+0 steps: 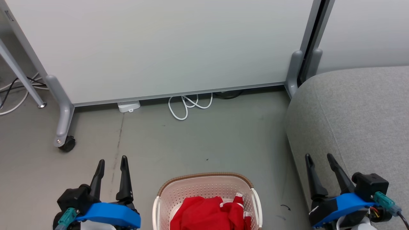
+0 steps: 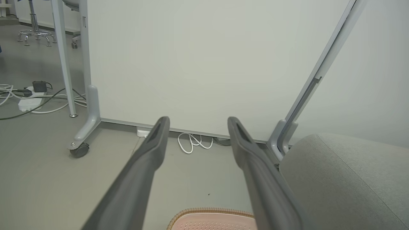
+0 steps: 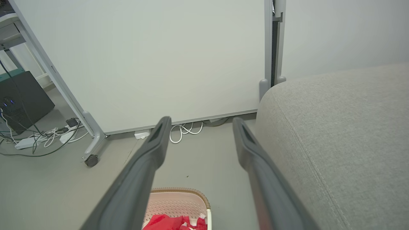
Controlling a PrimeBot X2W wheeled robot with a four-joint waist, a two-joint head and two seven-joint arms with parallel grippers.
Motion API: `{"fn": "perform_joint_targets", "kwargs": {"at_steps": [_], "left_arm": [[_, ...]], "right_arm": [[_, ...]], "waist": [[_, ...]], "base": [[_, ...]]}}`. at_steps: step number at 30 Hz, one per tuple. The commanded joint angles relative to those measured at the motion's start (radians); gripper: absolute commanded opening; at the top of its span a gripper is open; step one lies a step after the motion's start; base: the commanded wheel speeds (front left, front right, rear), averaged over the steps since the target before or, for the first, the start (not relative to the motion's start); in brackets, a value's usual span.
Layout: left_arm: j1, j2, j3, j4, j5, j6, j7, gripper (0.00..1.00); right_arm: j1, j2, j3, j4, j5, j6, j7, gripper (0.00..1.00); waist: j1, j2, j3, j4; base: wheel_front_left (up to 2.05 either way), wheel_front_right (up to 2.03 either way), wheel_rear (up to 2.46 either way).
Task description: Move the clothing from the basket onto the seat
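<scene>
Across the top of the head view, a white wheeled partition (image 1: 159, 48): well apart from the work, no likely trouble.

Down the right side of the frame, the grey seat (image 1: 358, 121): bare, rounded at the edge, curving down toward the floor (image 1: 191, 143). Risk there of a garment laid too near that curve and sliding off.

At bottom centre, the basket (image 1: 204, 176): upright on the floor, left of the seat with a strip of floor between, cut by the lower edge of the frame. Looks like light plastic, so liable to tip or drag along with fabric snagged on a perforated wall or the rim.

Inside it, the clothing (image 1: 204, 214): a crumpled red heap with white trim, none of it on the seat yet, so the task judged barely begun. Hard to tell one garment from the next. Danger of pinching a loose fold and bringing up two pieces tangled, or only a corner, slipping free halfway across.

At lower left, the left gripper (image 1: 112, 159): fingers spread, holding nothing, over bare floor beside the basket. At lower right, the right gripper (image 1: 318, 155): likewise spread and empty, set against the seat's left flank in the picture. Possible brush against the upholstery, or a knock on the basket rim, from a careless swing inward.

Under the partition at upper centre, a looped white cable (image 1: 188, 107): far from both arms, a hazard only to wheels rolling forward.
</scene>
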Motion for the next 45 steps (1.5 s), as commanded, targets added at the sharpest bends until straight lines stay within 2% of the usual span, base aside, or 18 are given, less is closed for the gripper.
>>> {"fn": "perform_joint_targets", "kwargs": {"at_steps": [1, 30, 45], "left_arm": [[-0.018, 0.001, 0.002, -0.001, 0.018, 0.003, -0.009, 1.00], [-0.026, -0.009, -0.022, 0.074, 0.131, 0.005, -0.064, 1.00], [-0.026, -0.009, -0.025, 0.068, 0.128, 0.007, -0.063, 1.00]], "right_arm": [[-0.011, -0.007, 0.003, -0.002, -0.023, 0.002, -0.011, 1.00], [-0.002, -0.009, 0.004, -0.013, -0.227, 0.003, -0.054, 1.00], [-0.013, -0.008, 0.007, -0.007, -0.227, 0.003, -0.053, 1.00]], "waist": [[0.0000, -0.0001, -0.001, 0.000], [0.0000, -0.0001, 0.000, -0.001], [0.0000, -0.0001, 0.008, -0.001]], "base": [[0.00, 0.00, 0.00], [0.00, 0.00, 0.00], [0.00, 0.00, 0.00]]}}
